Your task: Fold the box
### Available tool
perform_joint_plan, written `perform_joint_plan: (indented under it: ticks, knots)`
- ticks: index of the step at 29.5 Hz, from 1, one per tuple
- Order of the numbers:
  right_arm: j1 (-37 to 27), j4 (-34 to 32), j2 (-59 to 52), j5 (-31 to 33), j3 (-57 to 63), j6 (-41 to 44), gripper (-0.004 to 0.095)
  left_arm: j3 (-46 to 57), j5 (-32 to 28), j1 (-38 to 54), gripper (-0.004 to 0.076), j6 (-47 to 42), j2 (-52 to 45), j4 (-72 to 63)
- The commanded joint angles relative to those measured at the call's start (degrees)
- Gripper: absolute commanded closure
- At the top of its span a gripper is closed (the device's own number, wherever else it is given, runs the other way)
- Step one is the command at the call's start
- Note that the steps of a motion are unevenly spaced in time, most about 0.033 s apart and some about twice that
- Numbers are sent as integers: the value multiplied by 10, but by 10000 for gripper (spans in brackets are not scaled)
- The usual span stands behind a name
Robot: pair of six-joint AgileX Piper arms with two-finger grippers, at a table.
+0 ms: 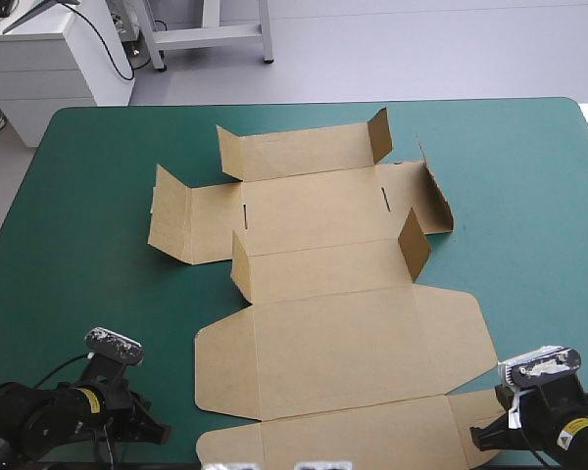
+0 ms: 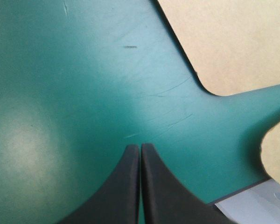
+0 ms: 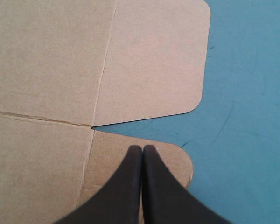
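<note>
The brown box (image 1: 333,343) lies as a cut sheet in the middle of the teal-green table, its wide lid panels flat at the near side. Several small flaps (image 1: 416,245) stand raised around the far panels. My left gripper (image 1: 155,429) rests shut near the front left, beside the sheet's near left corner. In the left wrist view the shut left gripper (image 2: 140,146) is over bare cover, with rounded box corners (image 2: 228,42) ahead and to the side. My right gripper (image 1: 478,437) is at the front right. The right wrist view shows the right gripper (image 3: 142,147) shut, above the box's rounded corner flap (image 3: 177,158).
Bare teal-green cover (image 1: 88,245) lies left of the sheet, and more (image 1: 539,215) right of it. The table's front edge (image 2: 242,193) runs close beside my left gripper.
</note>
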Motion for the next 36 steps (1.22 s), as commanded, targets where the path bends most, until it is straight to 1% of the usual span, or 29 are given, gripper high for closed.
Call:
perform_joint_plan:
  ticks: [1, 15, 19, 23, 29, 36]
  knots:
    - [0, 0, 4, -31, -14, -5, 929, -12, -17, -1, 731, -6, 1, -6]
    - [0, 2, 4, -35, -20, -5, 929, -12, -17, -1, 731, -6, 1, -7]
    - [0, -6, 13, -40, -70, -5, 929, -12, -17, -1, 731, -6, 1, -7]
    - [0, -42, 38, -69, -145, -7, 929, -12, -17, -1, 731, -6, 1, -7]
    - [0, -97, 137, -86, -245, -7, 929, -12, -17, -1, 731, -6, 1, -7]
    - [0, -100, 296, -85, -345, -15, 929, -12, -17, -1, 731, -6, 1, -7]
